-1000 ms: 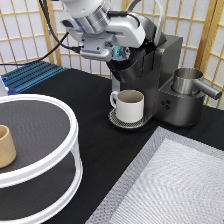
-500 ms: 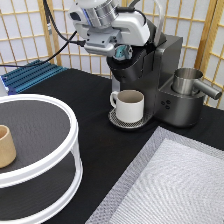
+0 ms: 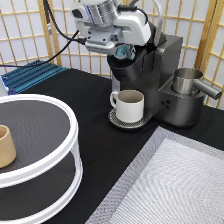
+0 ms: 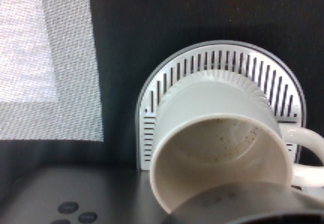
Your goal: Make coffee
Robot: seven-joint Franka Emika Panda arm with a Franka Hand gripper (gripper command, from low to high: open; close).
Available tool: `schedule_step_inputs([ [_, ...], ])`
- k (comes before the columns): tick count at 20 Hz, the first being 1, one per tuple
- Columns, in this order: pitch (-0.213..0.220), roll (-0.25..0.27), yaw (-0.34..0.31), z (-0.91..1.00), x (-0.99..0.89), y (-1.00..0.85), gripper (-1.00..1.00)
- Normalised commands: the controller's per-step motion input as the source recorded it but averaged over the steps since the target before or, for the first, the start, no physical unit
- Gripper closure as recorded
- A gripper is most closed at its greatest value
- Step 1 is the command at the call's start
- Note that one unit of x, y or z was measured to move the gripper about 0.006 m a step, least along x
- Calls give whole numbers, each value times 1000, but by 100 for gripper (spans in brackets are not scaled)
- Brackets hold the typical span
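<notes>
My gripper (image 3: 121, 52) hangs at the exterior view's top centre, right above the open top of the black coffee machine (image 3: 167, 75). It is shut on the coffee pod (image 3: 122, 51), whose teal-blue foil top shows between the fingers. The cream-white mug (image 3: 131, 105) stands upright on the machine's round drip tray (image 3: 114, 120), directly below the gripper. The wrist view looks down into the empty mug (image 4: 219, 165) on the slotted drip tray (image 4: 211, 62).
A steel jug (image 3: 189, 81) sits on the machine's right side. A white two-tier round shelf (image 3: 60, 165) at the left carries a tan wooden cup (image 3: 5, 146). A grey mat (image 3: 175, 185) lies at the bottom right. A blue rack (image 3: 30, 75) lies at the back left.
The gripper has moved slightly to the exterior view's right with the pod, still over the machine's top. The mug has not moved.
</notes>
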Motion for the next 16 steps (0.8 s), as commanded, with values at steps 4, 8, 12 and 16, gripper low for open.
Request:
schedule_step_inputs([
  [4,-1,38,-19,-63,-236,-804,-100],
  [8,-19,27,-23,131,-326,-722,-100],
  [12,-50,-24,-30,676,-395,170,-100],
  [16,-47,-63,-18,1000,-83,832,-100],
])
